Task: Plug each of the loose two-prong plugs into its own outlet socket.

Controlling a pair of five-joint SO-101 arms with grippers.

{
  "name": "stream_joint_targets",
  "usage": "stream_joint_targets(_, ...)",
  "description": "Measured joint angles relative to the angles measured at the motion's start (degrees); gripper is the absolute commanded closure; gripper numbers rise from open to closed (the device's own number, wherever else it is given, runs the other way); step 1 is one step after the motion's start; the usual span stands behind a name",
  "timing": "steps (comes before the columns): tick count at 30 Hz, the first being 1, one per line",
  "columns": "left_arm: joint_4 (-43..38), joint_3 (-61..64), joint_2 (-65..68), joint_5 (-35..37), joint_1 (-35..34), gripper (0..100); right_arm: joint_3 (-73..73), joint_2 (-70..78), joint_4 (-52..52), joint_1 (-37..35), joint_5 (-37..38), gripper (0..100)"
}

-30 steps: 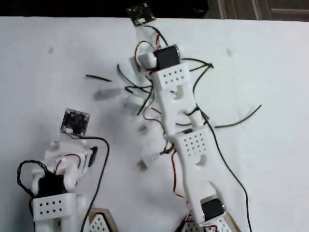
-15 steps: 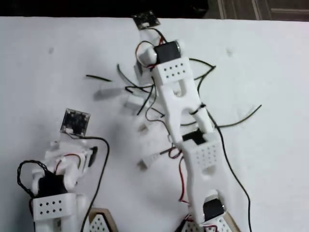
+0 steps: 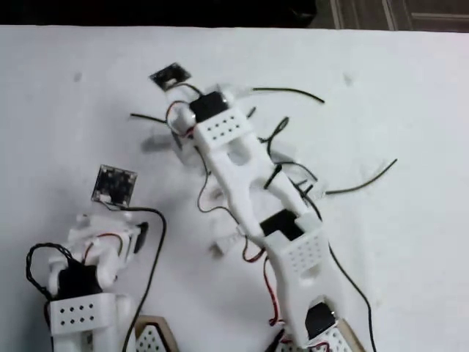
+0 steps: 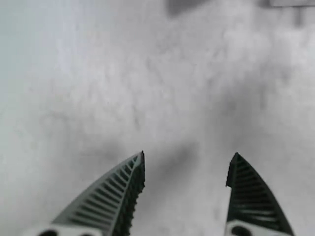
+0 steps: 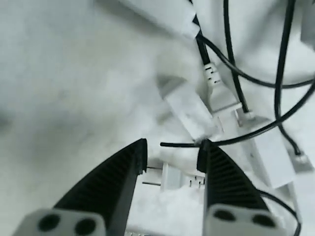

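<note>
My right gripper (image 5: 172, 147) is open low over a cluster of white plugs and sockets. A thin black wire (image 5: 182, 144) crosses between its fingertips. Just beyond lie a white two-prong plug (image 5: 189, 110) and a white socket block (image 5: 270, 157) with black cords. From above, the right arm (image 3: 220, 132) stretches from the near right edge to the table's middle, over small white pieces (image 3: 198, 155). Two more white plug pieces (image 3: 227, 242) lie beside its forearm. My left gripper (image 4: 187, 167) is open over bare white table, with the left arm (image 3: 88, 257) folded at the near left.
Loose black wires (image 3: 289, 92) trail at the far middle and to the right (image 3: 363, 183), and a short one (image 3: 150, 117) lies at the left. The white table (image 3: 410, 88) has free room at the far left and the right.
The right arm has swung to the left, carrying its wrist from the far middle toward the left-centre pieces. The tangled black wires shifted with it. The left arm has stayed still.
</note>
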Motion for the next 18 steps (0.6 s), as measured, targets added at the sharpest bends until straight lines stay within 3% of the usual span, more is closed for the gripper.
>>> stream_joint_targets(11, 0.0, 0.0, 0.0, 0.0, 0.0, 72, -0.4, 10.1, -8.7, 1.7, 6.9, 83.8)
stream_joint_targets(15, 0.0, 0.0, 0.0, 0.0, 0.0, 72, -0.4, 11.3, -8.9, 1.8, 7.6, 98.9)
stream_joint_targets(18, 0.0, 0.0, 0.0, 0.0, 0.0, 72, -0.4, 11.0, -8.9, 1.9, 7.6, 93.1)
